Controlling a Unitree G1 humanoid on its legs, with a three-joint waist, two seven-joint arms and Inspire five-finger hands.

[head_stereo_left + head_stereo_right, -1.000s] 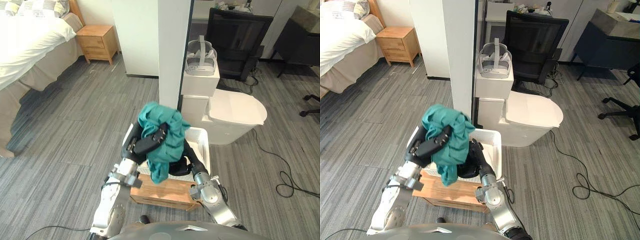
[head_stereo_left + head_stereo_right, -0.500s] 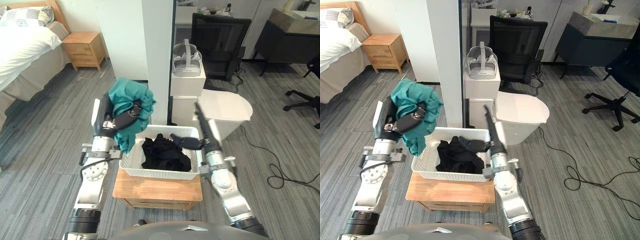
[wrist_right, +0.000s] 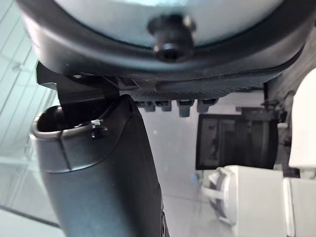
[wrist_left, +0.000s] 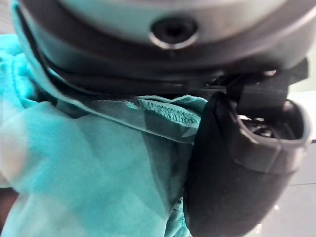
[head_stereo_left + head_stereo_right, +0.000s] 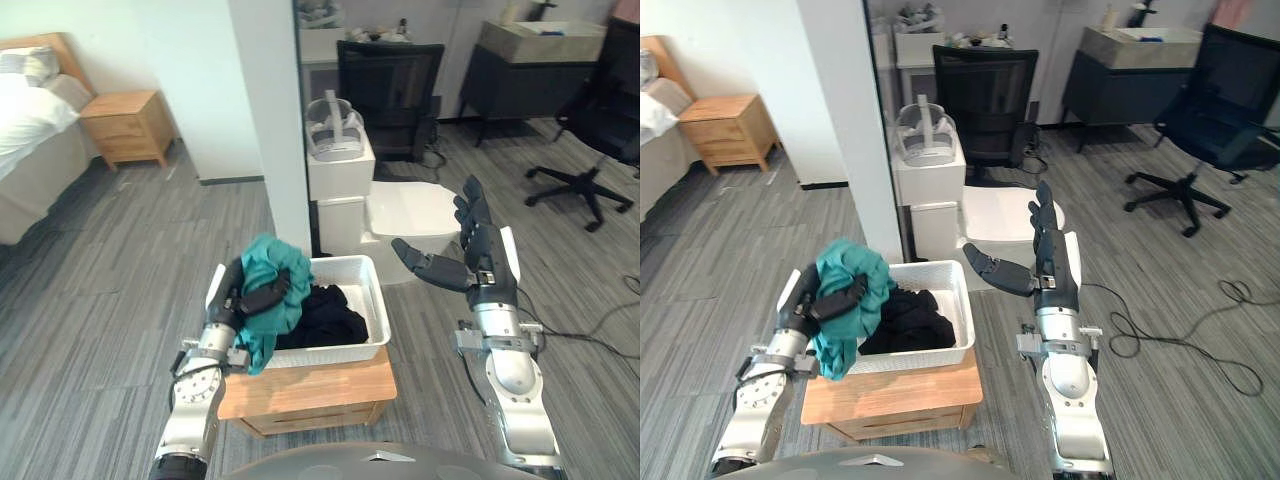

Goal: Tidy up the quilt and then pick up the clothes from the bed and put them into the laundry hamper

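**Near to far, all places given from the hamper.** The hamper point(image 5: 372, 292), a white slatted basket, stands on a low wooden bench point(image 5: 320, 385) and already holds dark clothes point(image 5: 325, 315).

At the hamper's left rim, the left hand point(image 5: 262, 298) has its fingers and thumb curled round a teal garment point(image 5: 275, 268). The left wrist view shows the thumb pressed into the cloth point(image 4: 74, 163). The garment is bunched into a loose ball above the rim. Its long axis runs downward, and a tail hangs outside the hamper's left front corner, reaching about level with the bench top. The cloth looks thin, soft and creased, with a stitched hem.

The hamper's open middle lies to the right of the left hand and a little below it. The release probably calls for a short carry toward the middle, so that the tail clears the rim.

The right hand point(image 5: 478, 265) is held up well to the right of the hamper, fingers straight and spread, holding nothing. It is the farther hand from the garment.

Beyond the hamper stand a white cabinet point(image 5: 340, 180) bearing a headset point(image 5: 335, 135), and a pillar point(image 5: 268, 100).
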